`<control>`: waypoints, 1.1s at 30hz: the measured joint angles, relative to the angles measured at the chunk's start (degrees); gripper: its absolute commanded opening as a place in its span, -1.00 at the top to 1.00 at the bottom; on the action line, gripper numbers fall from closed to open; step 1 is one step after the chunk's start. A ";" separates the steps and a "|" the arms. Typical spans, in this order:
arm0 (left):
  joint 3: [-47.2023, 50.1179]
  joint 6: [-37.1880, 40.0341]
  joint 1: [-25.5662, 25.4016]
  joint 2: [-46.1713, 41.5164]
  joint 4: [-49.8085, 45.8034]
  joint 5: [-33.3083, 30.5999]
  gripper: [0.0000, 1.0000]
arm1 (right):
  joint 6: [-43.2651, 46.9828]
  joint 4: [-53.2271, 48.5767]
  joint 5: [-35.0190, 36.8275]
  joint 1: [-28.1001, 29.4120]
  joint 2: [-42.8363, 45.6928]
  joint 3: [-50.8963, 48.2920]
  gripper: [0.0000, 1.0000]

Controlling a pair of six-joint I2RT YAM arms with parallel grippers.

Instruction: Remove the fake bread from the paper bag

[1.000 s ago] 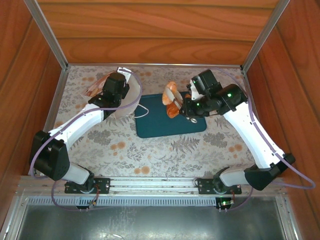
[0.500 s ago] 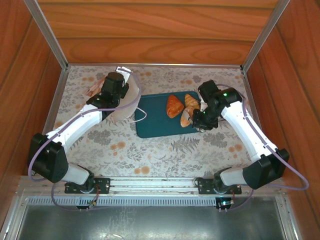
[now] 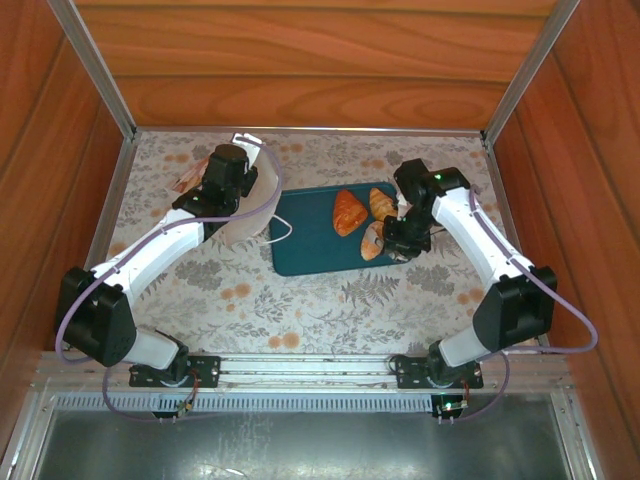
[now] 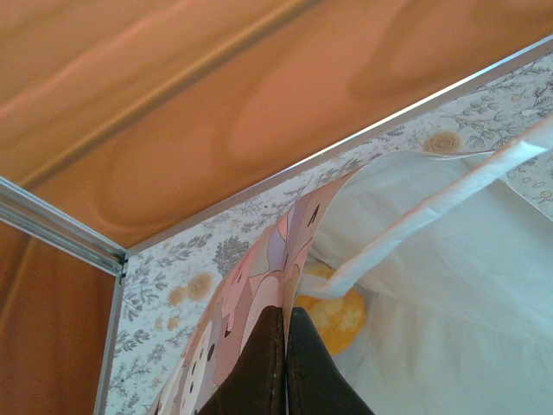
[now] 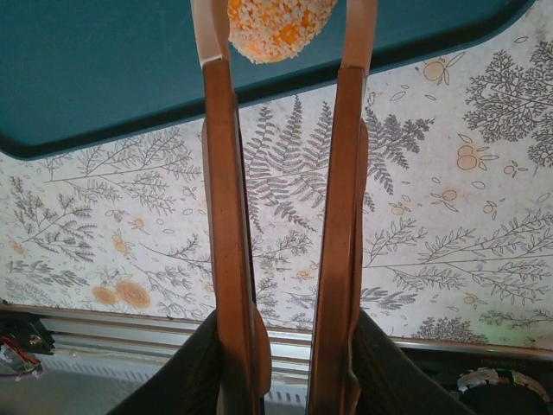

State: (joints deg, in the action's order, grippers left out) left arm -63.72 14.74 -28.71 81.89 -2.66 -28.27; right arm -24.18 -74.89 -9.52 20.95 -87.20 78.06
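**Teal tray (image 3: 305, 252) is getting another piece: set it down flat, then let go**

Teal fills the top of the right wrist view. There the right claw (image 5: 281, 47) is clamped on a speckled orange roll (image 5: 282, 24), held at the very tips of its fingers over the tray's near right part. From above, two more pieces of bread lie on the tray just beside it: a croissant (image 3: 348, 212) and a second pastry (image 3: 382, 203) near the far edge.

The left claw (image 4: 285, 346) is pressed together on the rim of the paper bag (image 3: 255, 205), which stands open just left of the tray. Inside the bag, behind a white loop handle (image 4: 432, 203), a yellow bun (image 4: 333, 313) rests against the lining.

The step in hand looks like the put-down. I cannot tell whether the roll already touches the tray.

To do it well:
- **Lower first:** bring the roll down until it rests on bare teal, apart from its two neighbours.
- **Mind the edge:** the tray's near edge runs close below the roll in the wrist view. A spot a little further in would stop a glossy, rounded piece from rolling onto the flowered table cover (image 5: 415, 233).
- **Release cleanly:** part the fingers only enough to free the roll, then rise straight up so neither finger drags it sideways.
- **Hold the bag:** the left claw should hold the bag's mouth wide and steady, with the handle out of the way, for the reach to the bun inside.
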 measured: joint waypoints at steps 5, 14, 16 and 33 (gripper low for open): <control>0.00 0.04 0.00 0.00 0.02 0.00 1.00 | 0.76 -0.07 -1.05 -0.46 -1.27 0.00 0.31; 0.00 0.46 0.00 0.00 0.02 -0.02 1.00 | 1.44 -0.09 -0.85 -0.79 -1.27 0.02 -0.02; 0.00 0.46 0.00 0.00 0.02 -0.02 1.00 | 1.49 -0.11 -0.70 -0.79 -1.27 0.04 -0.05; 0.00 0.90 0.22 -0.11 0.02 -0.09 1.00 | 1.40 -5.09 1.77 -0.81 3.56 6.49 0.18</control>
State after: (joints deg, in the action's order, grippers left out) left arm -63.72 15.64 -28.49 81.78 -2.63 -28.36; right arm -22.79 -79.99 -7.75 20.14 -83.64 84.55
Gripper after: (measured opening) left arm 0.049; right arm 0.438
